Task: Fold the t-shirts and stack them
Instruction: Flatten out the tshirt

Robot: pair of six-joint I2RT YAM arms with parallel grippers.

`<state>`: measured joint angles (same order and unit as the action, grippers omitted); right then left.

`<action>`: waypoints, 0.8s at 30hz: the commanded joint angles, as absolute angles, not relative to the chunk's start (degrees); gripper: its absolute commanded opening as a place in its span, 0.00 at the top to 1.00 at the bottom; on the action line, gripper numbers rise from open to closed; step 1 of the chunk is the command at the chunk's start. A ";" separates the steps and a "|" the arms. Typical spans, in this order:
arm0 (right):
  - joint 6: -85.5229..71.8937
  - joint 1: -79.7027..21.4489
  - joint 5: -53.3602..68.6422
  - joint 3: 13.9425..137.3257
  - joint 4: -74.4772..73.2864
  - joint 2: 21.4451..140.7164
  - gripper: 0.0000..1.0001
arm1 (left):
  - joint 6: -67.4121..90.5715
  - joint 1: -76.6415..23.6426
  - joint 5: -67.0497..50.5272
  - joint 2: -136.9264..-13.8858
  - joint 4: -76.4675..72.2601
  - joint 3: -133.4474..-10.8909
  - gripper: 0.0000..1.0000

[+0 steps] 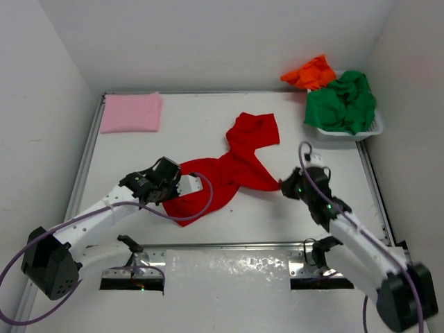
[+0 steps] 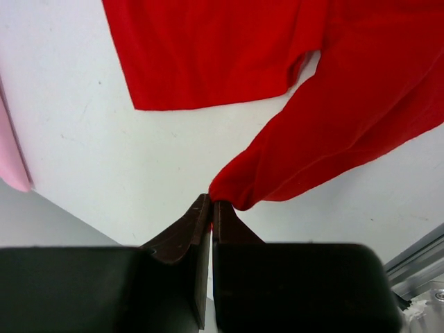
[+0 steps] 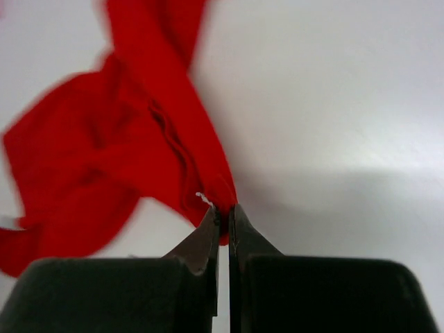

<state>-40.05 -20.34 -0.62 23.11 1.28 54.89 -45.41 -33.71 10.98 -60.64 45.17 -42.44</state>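
The bright red t-shirt [image 1: 236, 163] lies crumpled and stretched across the middle of the table. My left gripper [image 1: 182, 186] is shut on its near left corner [image 2: 239, 191]. My right gripper [image 1: 283, 186] is shut on its near right corner [image 3: 208, 187]. The light pink t-shirt [image 1: 131, 112] lies folded flat at the far left. The green t-shirt [image 1: 343, 103] is bunched in the basket at the far right. The orange t-shirt [image 1: 310, 72] hangs over the basket's back left rim.
The white mesh basket [image 1: 368, 130] stands in the far right corner. White walls close in the table on the left, back and right. A metal rail [image 1: 229, 245] runs along the near edge between the arm bases.
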 commanded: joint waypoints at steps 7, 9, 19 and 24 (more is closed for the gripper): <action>-51.86 -20.04 -13.80 8.09 -36.04 18.89 0.52 | -46.05 -34.72 8.09 -62.93 44.21 -46.58 1.00; -50.11 -20.04 -12.74 11.67 -34.98 25.02 0.01 | -46.32 -34.72 8.26 -63.81 44.30 -47.19 1.00; -35.60 -20.04 -11.37 33.58 -38.87 54.91 0.01 | -45.71 -35.07 7.38 -66.09 44.56 -49.39 1.00; -30.59 -20.22 3.50 22.51 -24.45 55.46 0.05 | -43.95 -35.07 7.74 -66.44 43.51 -49.83 1.00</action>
